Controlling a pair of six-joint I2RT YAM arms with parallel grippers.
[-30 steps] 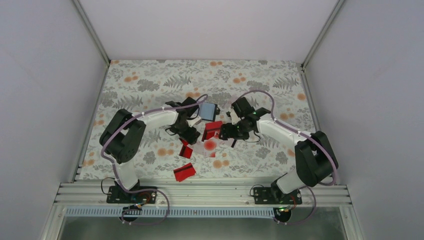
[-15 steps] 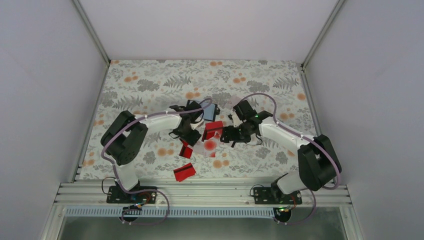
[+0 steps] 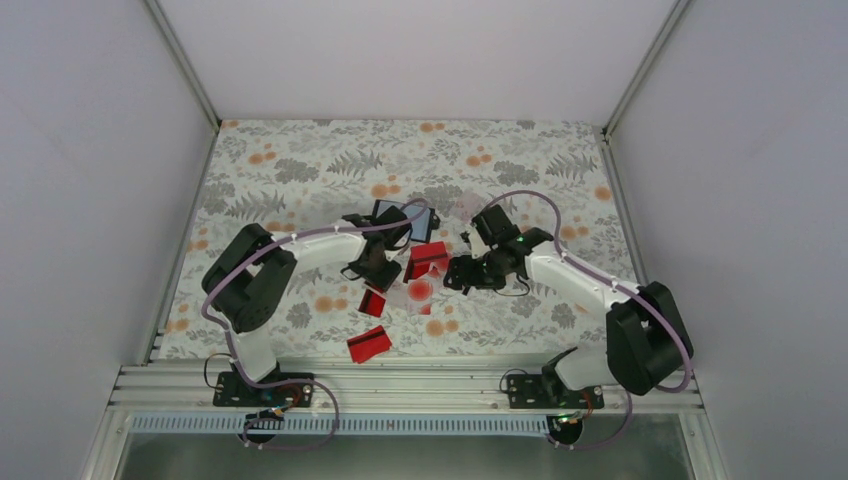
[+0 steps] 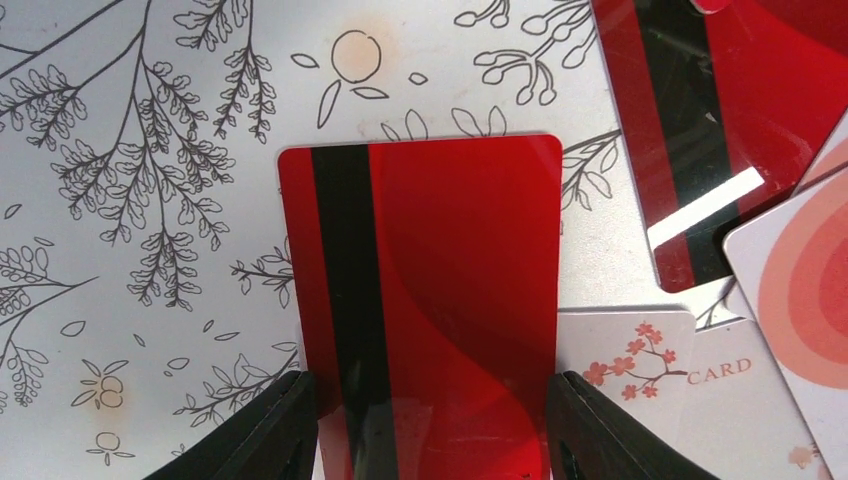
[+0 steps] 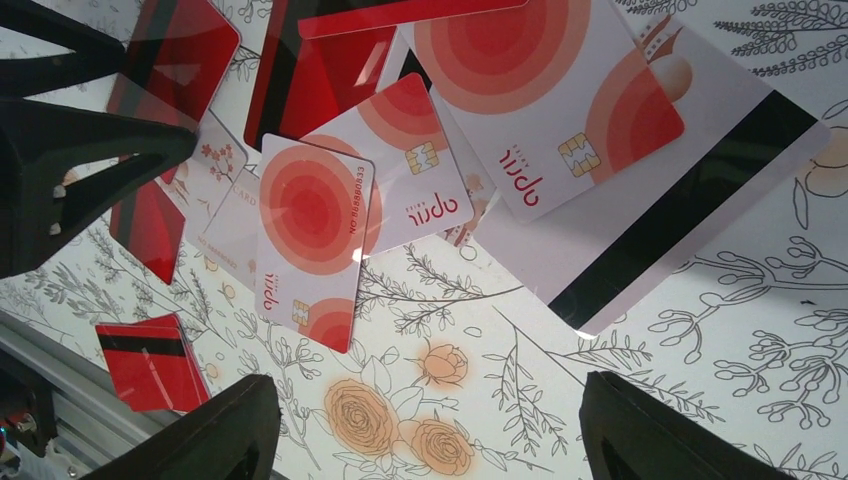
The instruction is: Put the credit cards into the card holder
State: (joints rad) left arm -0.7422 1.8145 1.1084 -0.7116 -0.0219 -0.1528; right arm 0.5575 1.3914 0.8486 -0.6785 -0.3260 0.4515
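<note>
The card holder (image 3: pixel 405 217), black with a grey-blue inside, lies open behind the left wrist. Credit cards lie in a loose pile mid-table: red ones (image 3: pixel 428 258), a whitish one with a red dot (image 3: pixel 420 290), and a small stack of red cards apart near the front (image 3: pixel 368 344). My left gripper (image 3: pixel 372 272) points at a red card with a black stripe (image 4: pixel 430 300); its fingers (image 4: pixel 270 435) press against both long edges. My right gripper (image 3: pixel 458 272) is open wide and empty just right of the pile, over bare cloth (image 5: pixel 430 430), with whitish cards (image 5: pixel 310 215) ahead of it.
The floral cloth (image 3: pixel 300 170) covers the table inside white walls. A metal rail (image 3: pixel 400 385) runs along the near edge. In the right wrist view the left gripper's black fingers (image 5: pixel 70 150) show at the upper left, close to the pile.
The left wrist has shifted slightly toward the front over the red card. The right arm has drawn back a little to the right. The card holder shows more from behind the left wrist.
</note>
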